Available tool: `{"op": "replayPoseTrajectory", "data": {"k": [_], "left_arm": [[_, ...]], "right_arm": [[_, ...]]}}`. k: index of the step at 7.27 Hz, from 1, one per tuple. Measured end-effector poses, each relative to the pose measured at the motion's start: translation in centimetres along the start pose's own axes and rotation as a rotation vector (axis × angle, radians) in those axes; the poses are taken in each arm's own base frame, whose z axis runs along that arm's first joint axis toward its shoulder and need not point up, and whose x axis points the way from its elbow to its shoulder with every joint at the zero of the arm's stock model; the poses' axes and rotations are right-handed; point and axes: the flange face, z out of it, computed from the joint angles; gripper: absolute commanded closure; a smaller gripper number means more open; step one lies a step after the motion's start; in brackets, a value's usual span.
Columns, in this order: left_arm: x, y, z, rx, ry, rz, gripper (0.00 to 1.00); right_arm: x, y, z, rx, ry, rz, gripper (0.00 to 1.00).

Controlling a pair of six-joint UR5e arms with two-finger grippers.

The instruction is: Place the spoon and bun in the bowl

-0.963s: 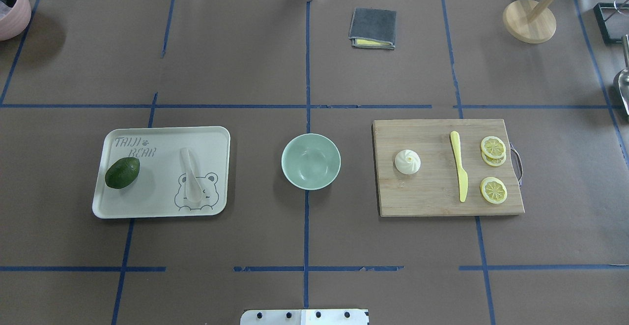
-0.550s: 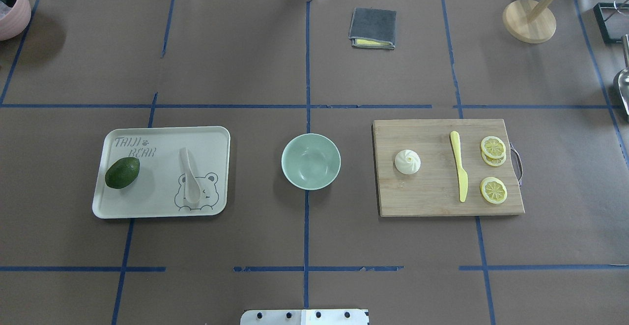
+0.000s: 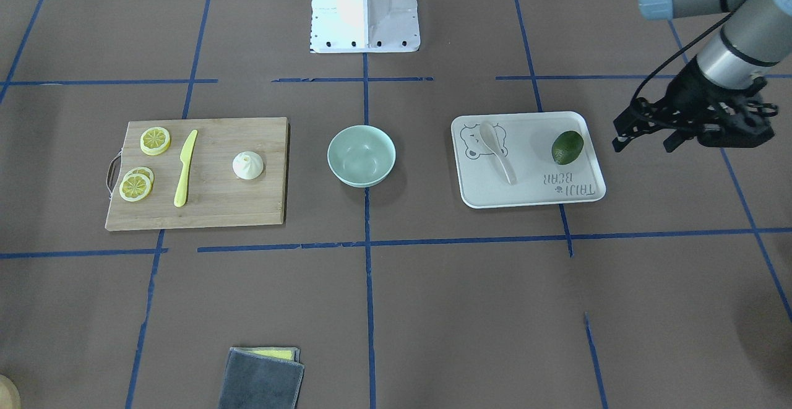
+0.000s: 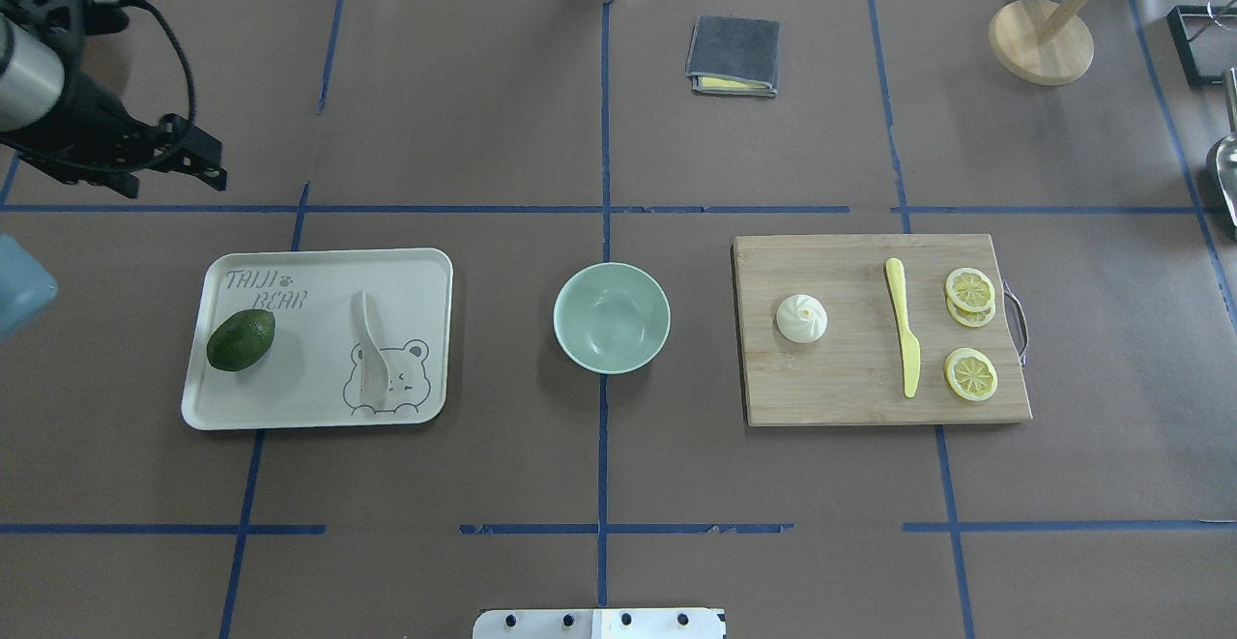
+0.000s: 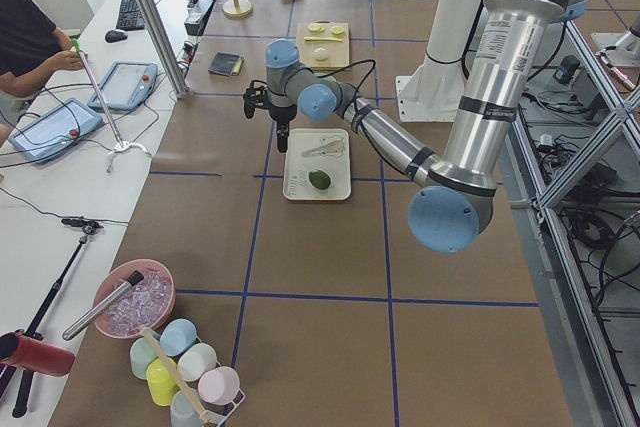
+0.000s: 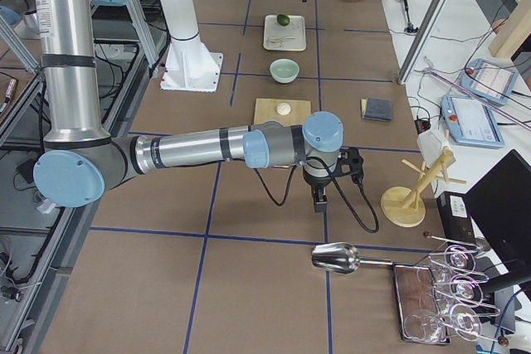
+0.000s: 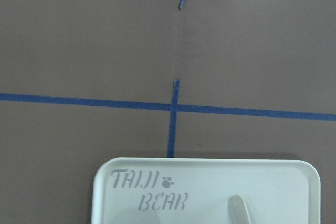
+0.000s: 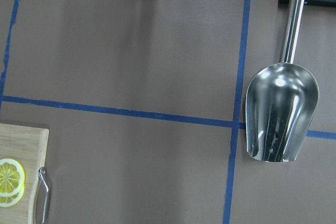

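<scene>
Spoon looked light, stiff and slick, best pinched across its handle; left hand hung released, empty.

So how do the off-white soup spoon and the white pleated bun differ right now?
Shape: the off-white soup spoon is long and flat-lying; the white pleated bun is a round dome. Place: the spoon lies on the pale tray, the bun on the wooden cutting board. Both are outside the mint-green bowl, untouched.
</scene>
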Motion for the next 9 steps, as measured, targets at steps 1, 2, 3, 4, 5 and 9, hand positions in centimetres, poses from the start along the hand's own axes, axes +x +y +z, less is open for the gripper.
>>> {"op": "replayPoseTrajectory", "data": {"k": [1,2,3,4,5,9], "left_arm": [[2.3,2.2,3.3,0.008,-0.014,-0.045,0.03],[4.1,4.2,6.3,0.015,-0.03,-0.078,0.05],[5.6,6.0,8.6,0.016,-0.045,-0.099,0.07],[6.5,7.4,10.2,0.014,-0.059,-0.11,0.11],[6.9,8.1,11.2,0.015,-0.071,-0.111,0.16],[7.3,9.1,13.4,0.019,-0.104,-0.1,0.39]], "right_arm": [[-0.4,-0.2,-0.1,0.003,-0.002,0.013,0.0],[-1.2,-0.5,-0.4,0.01,-0.007,0.025,0.0],[-2.2,-0.6,-0.8,0.016,-0.011,0.039,0.0],[-3.1,-0.7,-1.0,0.021,-0.015,0.052,0.0],[-3.8,-0.7,-1.3,0.026,-0.018,0.064,0.0],[-5.3,-0.8,-1.9,0.038,-0.025,0.079,0.0]]}}
